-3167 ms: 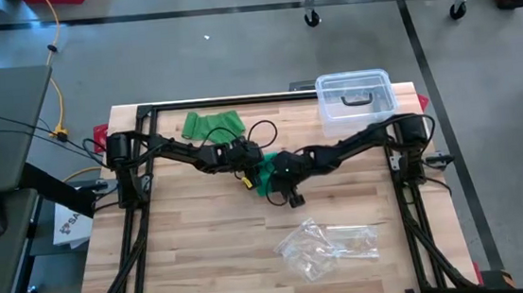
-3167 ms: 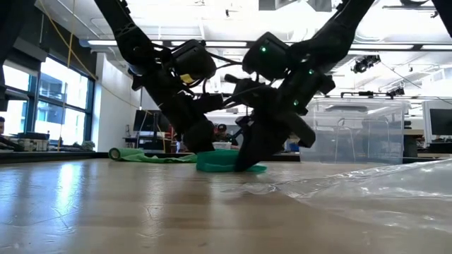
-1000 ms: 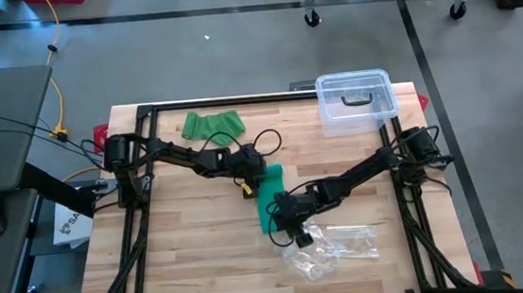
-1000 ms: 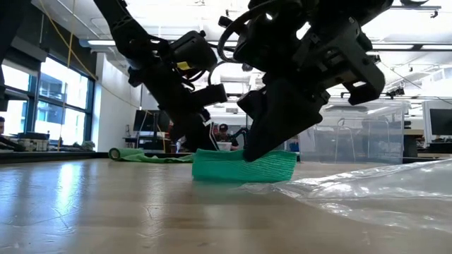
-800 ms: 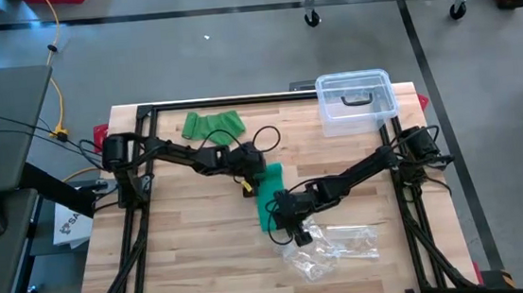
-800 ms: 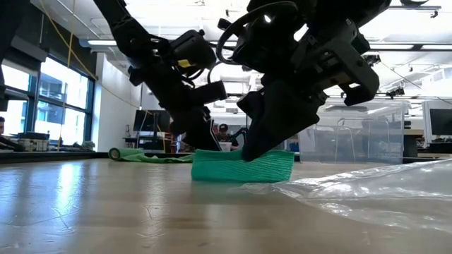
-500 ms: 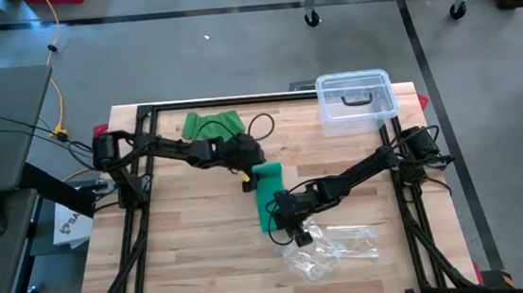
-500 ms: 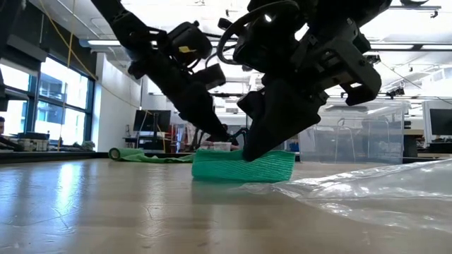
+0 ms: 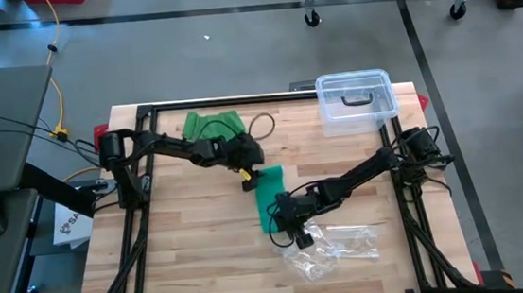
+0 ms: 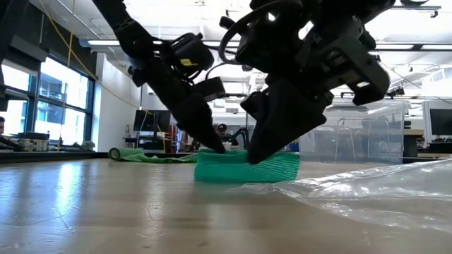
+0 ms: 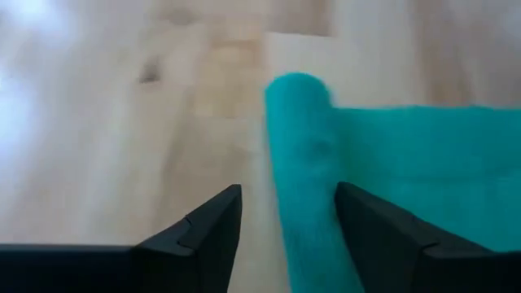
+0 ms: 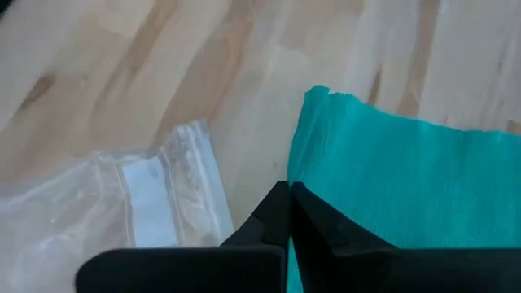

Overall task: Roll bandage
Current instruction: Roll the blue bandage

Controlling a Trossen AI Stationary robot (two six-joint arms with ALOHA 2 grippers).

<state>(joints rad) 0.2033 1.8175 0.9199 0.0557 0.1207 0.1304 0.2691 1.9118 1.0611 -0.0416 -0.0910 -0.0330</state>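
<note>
now, on the desk (image 9: 196,266) the teal bandage (image 9: 271,195) lies as a flat strip near the middle, running from the left claw (image 9: 249,171) at its far end to the right claw (image 9: 285,222) at its near end. that is the big change: a few seconds ago the bandage was a small bunched heap between the two arms, and since then the right arm has drawn back toward the front edge and pulled the strip out straight. in the last half second the left arm, which had lifted off toward the back, has come down again onto the far end, and the strip has crept slightly to the right in the low view. the right claw is clenched and pins the near end against the wood, beside the plastic bag (image 9: 332,247). the left claw is partly closed, its fingers (image 11: 203,236) standing apart on either side of the far edge, where the left wrist view shows a small rolled lip (image 11: 297,146) already formed. my reading is that the laying-out is done and the rolling proper is just starting from the far end, with nearly the whole length yet to wind. a second, green bandage (image 9: 210,124) and a clear box (image 9: 357,100) sit at the back, untouched.
</note>
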